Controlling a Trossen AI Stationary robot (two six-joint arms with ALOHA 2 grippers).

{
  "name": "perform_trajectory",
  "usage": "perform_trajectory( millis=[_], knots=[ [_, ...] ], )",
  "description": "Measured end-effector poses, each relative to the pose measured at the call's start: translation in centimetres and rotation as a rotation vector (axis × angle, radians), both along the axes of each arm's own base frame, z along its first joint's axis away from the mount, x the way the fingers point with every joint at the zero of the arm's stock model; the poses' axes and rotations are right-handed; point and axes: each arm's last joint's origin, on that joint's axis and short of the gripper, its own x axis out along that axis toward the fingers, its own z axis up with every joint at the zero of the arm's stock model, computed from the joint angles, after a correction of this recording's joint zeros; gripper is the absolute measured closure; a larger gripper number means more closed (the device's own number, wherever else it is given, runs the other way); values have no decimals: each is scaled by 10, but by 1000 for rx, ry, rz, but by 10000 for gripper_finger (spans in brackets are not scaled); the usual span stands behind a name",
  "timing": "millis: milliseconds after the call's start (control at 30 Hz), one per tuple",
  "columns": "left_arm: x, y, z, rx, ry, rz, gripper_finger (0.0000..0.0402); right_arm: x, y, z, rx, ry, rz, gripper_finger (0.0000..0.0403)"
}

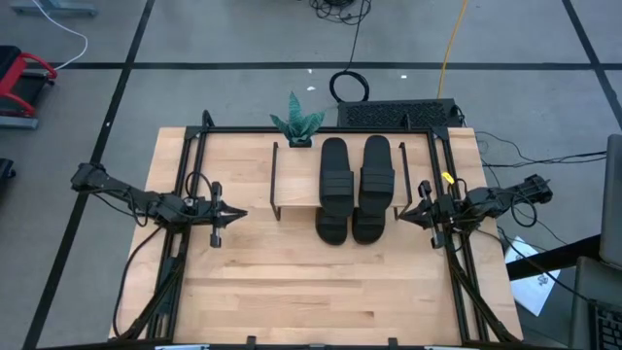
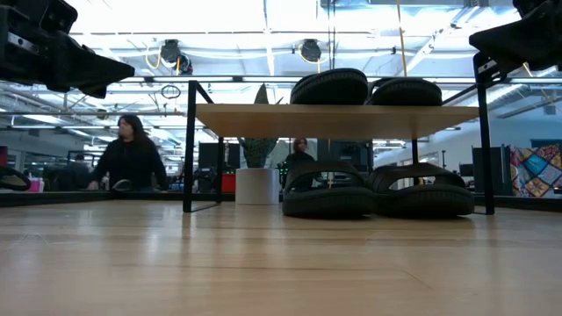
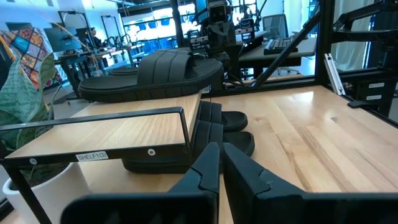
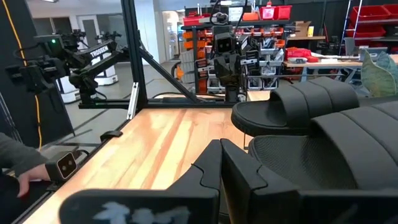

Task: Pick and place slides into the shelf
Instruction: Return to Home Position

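The shelf stands at the table's far middle on thin black legs. Two black slides lie side by side on the right part of its top board. Two more slides rest on the tabletop beneath the board, their near ends sticking out toward me. My left gripper is shut and hovers left of the shelf, pointing at it. My right gripper is shut and hovers just right of the shelf, close to the right lower slide. Both are raised above the table.
A green plant in a white pot stands behind the shelf. Black frame rails run along both table sides. The near half of the tabletop is bare wood. People sit beyond the table; a hand shows at its edge.
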Motion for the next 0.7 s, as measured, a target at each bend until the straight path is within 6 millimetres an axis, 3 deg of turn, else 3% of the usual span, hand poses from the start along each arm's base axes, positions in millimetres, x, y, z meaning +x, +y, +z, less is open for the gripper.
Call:
perform_trajectory(
  millis=[233, 700],
  knots=[
    [0, 0, 0, -2, 0, 0, 400, 0, 0, 0, -7, -1, 0, 403],
    [0, 0, 0, -1, 0, 0, 375, 0, 0, 0, -7, -1, -1, 403]
  ],
)
